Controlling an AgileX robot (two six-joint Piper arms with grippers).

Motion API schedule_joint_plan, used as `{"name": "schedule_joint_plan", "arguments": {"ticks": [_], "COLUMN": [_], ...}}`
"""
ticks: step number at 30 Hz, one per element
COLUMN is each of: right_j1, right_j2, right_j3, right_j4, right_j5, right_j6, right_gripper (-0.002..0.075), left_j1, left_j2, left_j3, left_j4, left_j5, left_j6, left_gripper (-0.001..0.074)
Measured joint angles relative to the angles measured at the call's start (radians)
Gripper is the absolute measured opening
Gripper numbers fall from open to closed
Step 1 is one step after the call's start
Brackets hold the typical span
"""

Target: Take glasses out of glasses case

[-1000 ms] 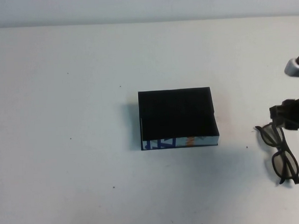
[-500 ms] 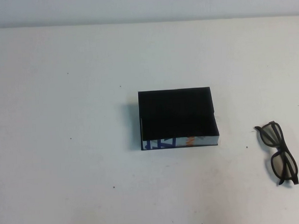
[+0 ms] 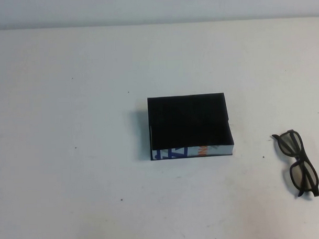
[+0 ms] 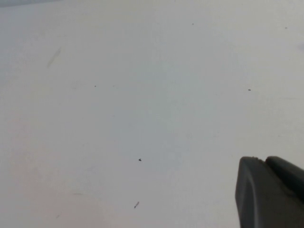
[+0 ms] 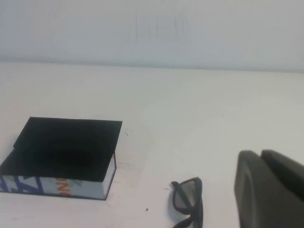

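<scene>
Glasses (image 3: 300, 165) out of the case (image 3: 189, 126), lying flat on the white table (image 3: 70, 101) well to the case's right, near the table's right edge and a little nearer the robot. Dark frame, squarish tinted lenses, one lens farther from the robot than the other. Touched by nothing. Seen too from the right wrist camera (image 5: 188, 205), low in that view, apart from the case (image 5: 61, 156).

Case around the table's middle, black on top, white near side printed in blue and orange. Whether open or closed: cannot tell.

Left gripper (image 4: 270, 192) out of the high view; only a dark piece of it visible at the edge of its own wrist camera, over bare table with a few small specks. How far open: cannot tell. Nothing seen in its hold.

Right gripper (image 5: 268, 190) likewise out of the high view; a dark piece of it at the edge of its own camera, set back from glasses and case, touching neither. How far open: cannot tell.
</scene>
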Motion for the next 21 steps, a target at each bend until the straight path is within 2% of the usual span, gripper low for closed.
{"name": "schedule_joint_plan", "arguments": {"ticks": [9, 17, 21], "right_j1": [0.000, 0.000, -0.043], "right_j2": [-0.113, -0.164, -0.164], "right_j3": [0.286, 0.338, 0.338], "right_j4": [-0.002, -0.022, -0.051], "right_j5": [-0.225, -0.138, -0.120], "right_j6": [0.015, 0.129, 0.136], "right_gripper": [-0.0016, -0.0016, -0.0016], "left_j1": [0.000, 0.000, 0.000], "left_j2": [0.000, 0.000, 0.000], "left_j3": [0.000, 0.000, 0.000], "left_j4": [0.000, 0.000, 0.000], "left_j5": [0.000, 0.000, 0.000], "left_j6": [0.000, 0.000, 0.000], "left_gripper": [-0.0004, -0.0004, -0.0004]}}
